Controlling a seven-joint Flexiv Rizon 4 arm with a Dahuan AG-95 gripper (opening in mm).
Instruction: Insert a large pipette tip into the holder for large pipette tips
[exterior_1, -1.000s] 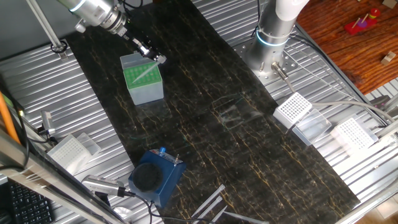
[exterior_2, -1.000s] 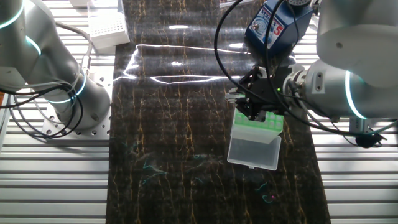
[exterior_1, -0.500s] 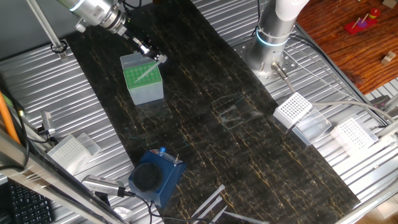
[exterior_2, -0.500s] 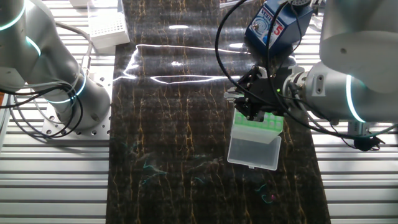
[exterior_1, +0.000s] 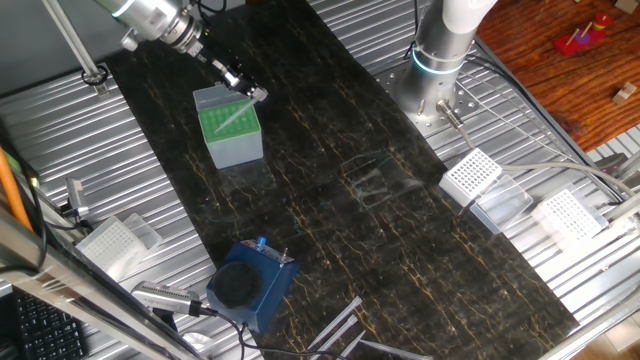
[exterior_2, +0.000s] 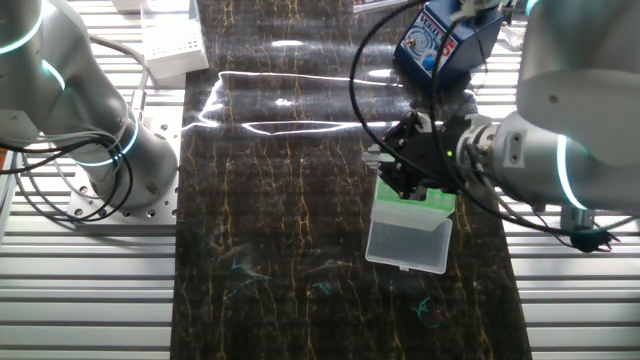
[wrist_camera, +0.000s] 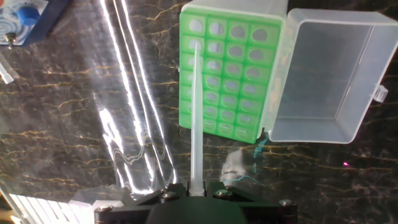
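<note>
While the gripper (wrist_camera: 196, 186) is closed on the wide end of the large pipette tip (wrist_camera: 196, 118), the tip reaches forward in the hand view with its point over a hole in the left column, second row from the far end, of the green grid. Whether the point has entered that hole cannot be told. The holder for large pipette tips (wrist_camera: 227, 74) stands on the dark marbled mat (wrist_camera: 81, 93), its clear hinged lid (wrist_camera: 323, 74) thrown open to the right. Nothing lies between tip and grid.

From one fixed view the gripper (exterior_1: 250, 92) hangs at the holder's (exterior_1: 230, 130) far edge, the pale tip (exterior_1: 230, 118) slanting across the green top. Nearer that camera sits a dark blue block (exterior_1: 248, 285) with a round black top. White perforated racks (exterior_1: 472, 176) lie well apart on the ribbed metal table (exterior_1: 120, 180), beside a second arm's base (exterior_1: 430, 85). Beyond is a wooden table (exterior_1: 560, 70).
</note>
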